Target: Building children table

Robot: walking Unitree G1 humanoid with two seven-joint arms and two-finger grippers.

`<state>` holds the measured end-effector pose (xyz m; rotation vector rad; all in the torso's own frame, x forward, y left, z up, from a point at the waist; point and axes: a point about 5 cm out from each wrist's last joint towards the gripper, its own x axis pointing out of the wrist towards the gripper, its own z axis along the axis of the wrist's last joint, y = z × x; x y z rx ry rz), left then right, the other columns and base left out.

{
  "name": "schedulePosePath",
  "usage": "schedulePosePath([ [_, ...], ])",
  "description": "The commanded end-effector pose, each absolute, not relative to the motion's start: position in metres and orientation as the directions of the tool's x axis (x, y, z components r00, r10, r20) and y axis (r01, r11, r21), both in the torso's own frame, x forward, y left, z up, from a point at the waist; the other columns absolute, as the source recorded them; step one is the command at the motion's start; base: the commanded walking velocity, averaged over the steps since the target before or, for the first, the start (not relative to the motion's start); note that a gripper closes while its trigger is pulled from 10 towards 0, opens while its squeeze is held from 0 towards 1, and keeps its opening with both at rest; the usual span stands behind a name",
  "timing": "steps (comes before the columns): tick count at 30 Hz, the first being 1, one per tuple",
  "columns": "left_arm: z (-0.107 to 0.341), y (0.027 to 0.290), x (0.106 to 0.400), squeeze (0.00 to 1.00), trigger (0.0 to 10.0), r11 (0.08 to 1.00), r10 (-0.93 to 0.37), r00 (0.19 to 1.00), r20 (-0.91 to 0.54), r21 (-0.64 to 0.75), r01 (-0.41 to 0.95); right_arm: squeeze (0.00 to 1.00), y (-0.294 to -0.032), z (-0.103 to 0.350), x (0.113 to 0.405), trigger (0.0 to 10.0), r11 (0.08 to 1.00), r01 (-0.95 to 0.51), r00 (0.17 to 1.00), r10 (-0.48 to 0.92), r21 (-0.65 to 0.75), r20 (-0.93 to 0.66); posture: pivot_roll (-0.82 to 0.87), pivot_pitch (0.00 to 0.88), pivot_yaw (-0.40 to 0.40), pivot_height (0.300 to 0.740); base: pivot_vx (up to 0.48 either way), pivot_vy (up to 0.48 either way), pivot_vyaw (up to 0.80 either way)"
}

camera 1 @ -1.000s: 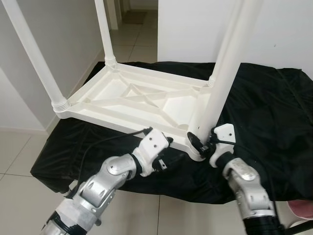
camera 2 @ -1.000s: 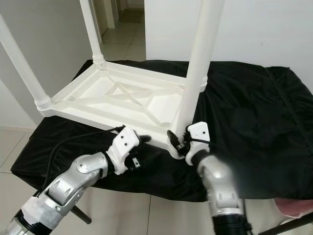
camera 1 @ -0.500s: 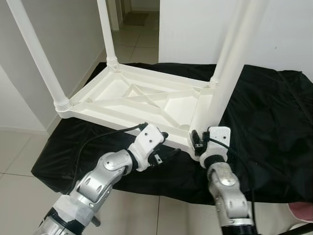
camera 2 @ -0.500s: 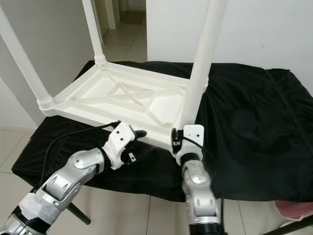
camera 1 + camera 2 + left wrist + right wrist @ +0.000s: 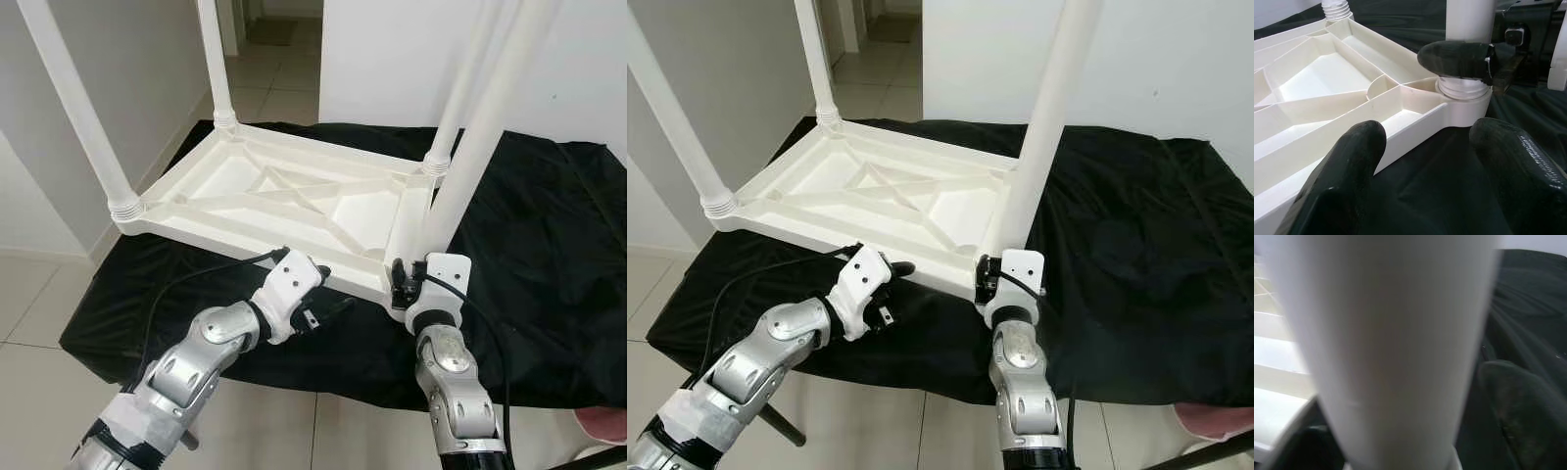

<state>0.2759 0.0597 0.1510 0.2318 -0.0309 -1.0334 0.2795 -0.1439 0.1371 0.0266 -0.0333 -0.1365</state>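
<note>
— Table (image 5: 284, 196) lies upside down on the black cloth (image 5: 549, 245), legs up; near edge runs close to the cloth's front edge.
— Right gripper (image 5: 404, 284)?
— Open round the near-right leg (image 5: 480, 147), low, just above its socket at the corner.
— Left gripper (image 5: 328, 294)?
— Fingers spread wide, holding nothing, just beside the near rim w/ cloth under it. Tile floor (image 5: 274, 88) lies beyond.

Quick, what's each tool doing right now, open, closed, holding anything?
Left tool: open, holding nothing, beside the tabletop's near corner.
Right tool: fingers on either side of the near table leg at its base.
</note>
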Motion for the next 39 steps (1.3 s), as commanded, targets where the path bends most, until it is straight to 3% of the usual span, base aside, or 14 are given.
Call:
schedulePosePath([
  [1,0.15,0.057,0.268,0.0,10.0,0.391,-0.903,0.417,-0.104,0.205,0.897,1.0,-0.141,0.137,0.277,10.0,0.993,0.097,0.994,-0.1,0.064,0.041,-0.05,0.023,0.021,0.74,0.0,0.0,0.0],
  [3,0.15,0.056,0.266,0.0,10.0,0.386,-0.905,0.412,-0.104,0.202,0.9,0.94,-0.143,0.138,0.279,10.0,0.997,0.053,0.997,-0.055,0.06,0.045,-0.05,0.017,0.019,0.74,0.0,0.0,0.0],
  [4,0.149,0.053,0.263,0.0,10.0,0.38,-0.909,0.404,-0.102,0.197,0.904,0.04,-0.143,0.139,0.281,10.0,0.998,-0.055,0.998,0.053,0.041,0.046,-0.05,0.016,0.019,0.74,0.0,0.0,0.0],
  [16,0.147,0.049,0.253,0.0,10.0,0.361,-0.918,0.383,-0.101,0.182,0.915,0.0,-0.159,0.143,0.293,10.0,0.894,-0.436,0.897,0.441,-0.103,0.031,-0.03,0.008,0.022,0.74,0.0,0.0,0.0],
  [22,0.146,0.049,0.25,0.0,10.0,0.356,-0.92,0.378,-0.104,0.178,0.917,0.0,-0.167,0.139,0.297,10.0,0.865,-0.483,0.873,0.487,-0.136,-0.005,-0.02,0.008,0.026,0.74,0.0,0.0,0.0],
  [23,0.146,0.048,0.249,0.0,10.0,0.356,-0.92,0.377,-0.104,0.177,0.918,0.0,-0.17,0.138,0.298,2.6,0.857,-0.495,0.867,0.498,-0.146,-0.018,-0.02,0.011,0.026,0.74,0.0,0.0,0.0],
  [25,0.146,0.048,0.249,0.0,10.0,0.356,-0.92,0.377,-0.104,0.177,0.918,0.0,-0.17,0.138,0.298,2.6,0.857,-0.495,0.867,0.498,-0.146,-0.018,-0.02,0.011,0.026,0.74,0.0,0.0,0.0],
  [26,0.146,0.048,0.248,0.0,10.0,0.356,-0.92,0.377,-0.105,0.175,0.918,0.0,-0.175,0.134,0.299,0.0,0.846,-0.51,0.859,0.511,-0.155,-0.035,-0.02,0.012,0.026,0.74,0.0,0.0,0.0],
  [34,0.146,0.048,0.246,0.0,10.0,0.355,-0.92,0.376,-0.109,0.172,0.919,0.0,-0.181,0.13,0.298,0.0,0.834,-0.532,0.845,0.532,-0.144,-0.042,-0.02,0.015,0.031,0.74,0.0,0.0,0.0],
  [35,0.146,0.048,0.246,0.0,10.0,0.354,-0.921,0.375,-0.11,0.17,0.92,0.0,-0.182,0.129,0.297,1.3,0.84,-0.525,0.85,0.524,-0.138,-0.043,-0.02,0.016,0.03,0.74,0.0,0.0,0.0],
  [36,0.146,0.048,0.246,0.0,10.0,0.354,-0.921,0.375,-0.11,0.17,0.92,0.0,-0.182,0.129,0.297,1.3,0.84,-0.525,0.85,0.524,-0.138,-0.043,-0.02,0.016,0.03,0.74,0.0,0.0,0.0],
  [37,0.146,0.048,0.246,0.0,10.0,0.353,-0.921,0.373,-0.11,0.169,0.92,0.0,-0.184,0.129,0.297,5.1,0.851,-0.509,0.86,0.509,-0.131,-0.04,-0.03,0.015,0.031,0.74,0.0,0.0,0.0],
  [38,0.145,0.047,0.246,0.0,10.0,0.352,-0.921,0.372,-0.111,0.169,0.921,0.0,-0.184,0.129,0.297,10.0,0.858,-0.503,0.864,0.502,-0.108,-0.039,-0.03,0.017,0.029,0.74,0.0,0.0,0.0],
  [39,0.145,0.047,0.246,0.0,10.0,0.35,-0.922,0.371,-0.112,0.168,0.921,0.0,-0.183,0.13,0.296,10.0,0.87,-0.484,0.875,0.484,-0.096,-0.032,-0.03,0.017,0.03,0.74,0.0,0.0,0.0],
])
